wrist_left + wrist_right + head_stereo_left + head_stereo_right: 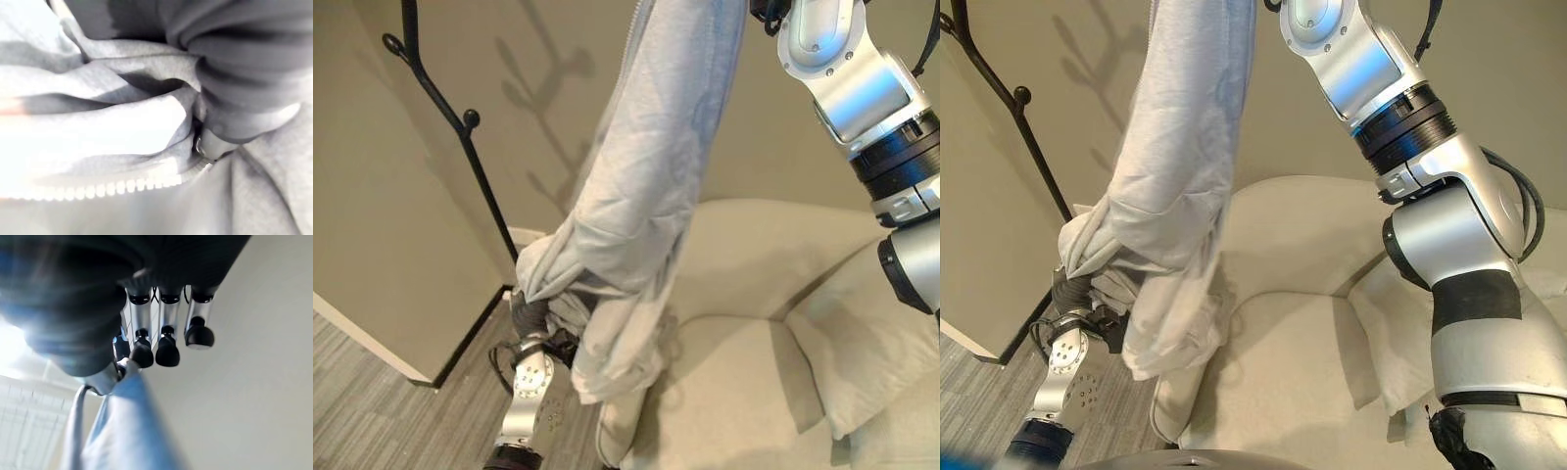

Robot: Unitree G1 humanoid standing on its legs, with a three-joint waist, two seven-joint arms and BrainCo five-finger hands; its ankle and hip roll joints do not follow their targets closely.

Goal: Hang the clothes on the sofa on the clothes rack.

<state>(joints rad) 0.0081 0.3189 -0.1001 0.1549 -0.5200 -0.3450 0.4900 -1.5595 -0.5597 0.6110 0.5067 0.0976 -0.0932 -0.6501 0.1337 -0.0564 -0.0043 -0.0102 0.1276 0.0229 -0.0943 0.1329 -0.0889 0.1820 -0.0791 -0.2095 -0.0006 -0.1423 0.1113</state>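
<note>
The right robot hand [161, 340] pinched the top edge of the grey zip-up garment [646, 196] between curled fingers and thumb, holding it high at the top of the frame. The left robot hand [533, 318], at lower left in the eye views, was buried in bunched cloth at the garment's lower end, so I could not tell how its fingers stood. The garment hung lifted between them, clear of the cream sofa [754, 392] that filled the lower right. The black clothes rack [460, 127] rose at the upper left against the beige wall. The carry-to-rack step seemed under way; the next move would probably need the held top edge swung left and dropped over a rack hook.
</note>
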